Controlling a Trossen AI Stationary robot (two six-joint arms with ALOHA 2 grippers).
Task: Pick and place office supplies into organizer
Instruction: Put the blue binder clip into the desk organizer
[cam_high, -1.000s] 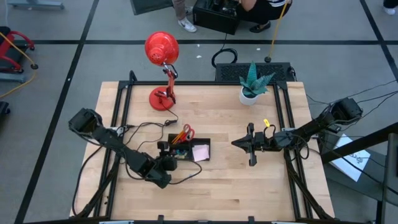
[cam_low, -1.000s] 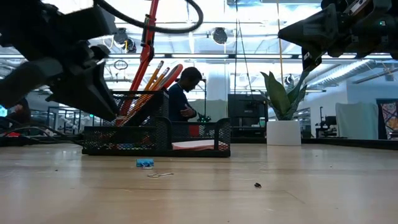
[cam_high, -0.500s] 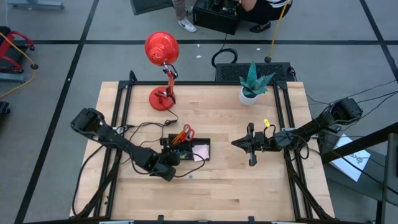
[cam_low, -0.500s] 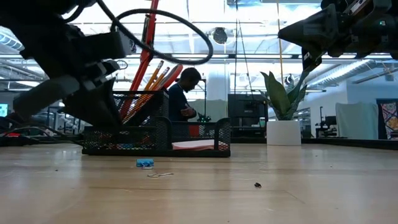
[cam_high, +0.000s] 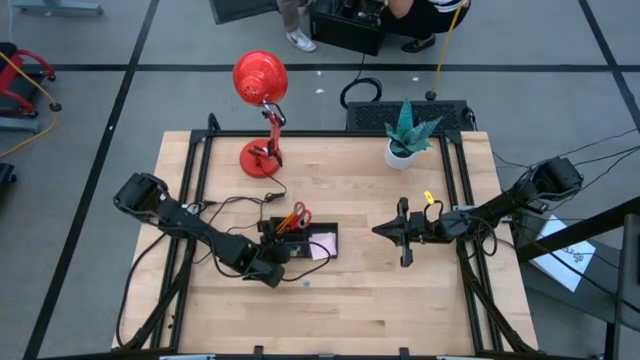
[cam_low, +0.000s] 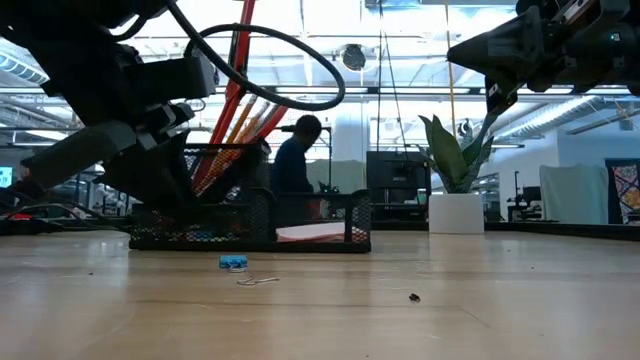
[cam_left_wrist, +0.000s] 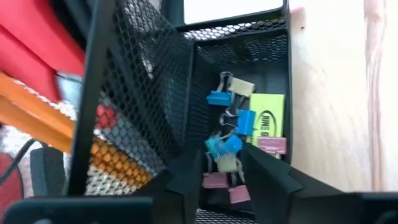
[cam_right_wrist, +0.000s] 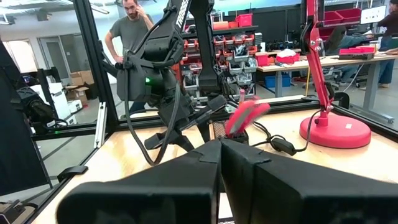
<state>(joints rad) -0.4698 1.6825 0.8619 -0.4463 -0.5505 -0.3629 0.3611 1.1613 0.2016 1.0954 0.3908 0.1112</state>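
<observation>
Left gripper now over organizer, jaws just parted above clips in its compartment: drop looks done. Blue clip stays on table. Right gripper shut, idle.

I see the organizer as black wire mesh, matt, with thin metal rims. Just ahead of my left tool, the clips look like painted metal with a dull sheen, beside a yellow paper piece. The worktop is pale wood, smooth, lightly grained. The red lamp looks glossy. My tool fingers are matt black plastic.
</observation>
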